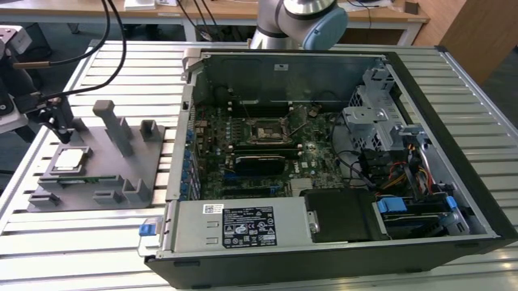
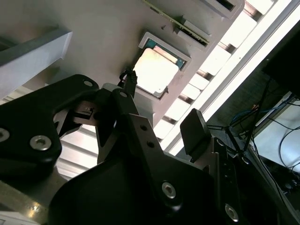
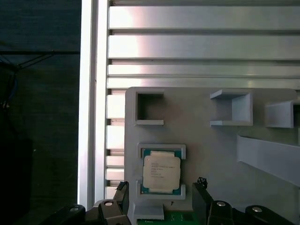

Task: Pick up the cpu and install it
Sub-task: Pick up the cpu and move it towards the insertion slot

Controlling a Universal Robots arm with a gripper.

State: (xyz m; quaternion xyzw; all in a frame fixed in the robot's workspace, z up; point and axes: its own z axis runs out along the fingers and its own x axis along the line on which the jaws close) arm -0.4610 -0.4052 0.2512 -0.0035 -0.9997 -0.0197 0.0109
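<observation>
Closest to us in both wrist views is the black metal gripper (image 3: 162, 184), its two dark fingers (image 3: 200, 199) spread wide apart and holding nothing. Just beyond the fingertips lies the small, flat, square cpu (image 3: 161, 172), its silvery metal top plate facing up and a thin greenish edge around it. It lies level in a pale grey raised nest (image 3: 161, 151) on the grey plastic fixture plate (image 3: 206, 150), with one finger to each side and a gap between it and both. We find the cpu so nearly square that its long axis is barely marked. The slightly longer sides seem to run across the line joining the two fingers, and all four edges sit square with the plate's edges and the table's slats. Beside the nest, a long thin green memory stick (image 1: 87, 179) lies in a slot of the same plate.

In the exterior view the plate rests towards the exterior view's left on a silvery slatted aluminium table (image 1: 121, 66), with the gripper hanging just above the cpu. To the exterior view's right, well apart from the cpu, stands an open black computer case (image 1: 324, 267). It shows its dark green motherboard (image 1: 312, 151) and the square black-framed socket (image 1: 263, 130). Behind the case rises the grey and pale blue robot arm (image 1: 304, 21). Beyond the table we see a wooden desk (image 1: 235, 12) and dark cables (image 1: 117, 30).
</observation>
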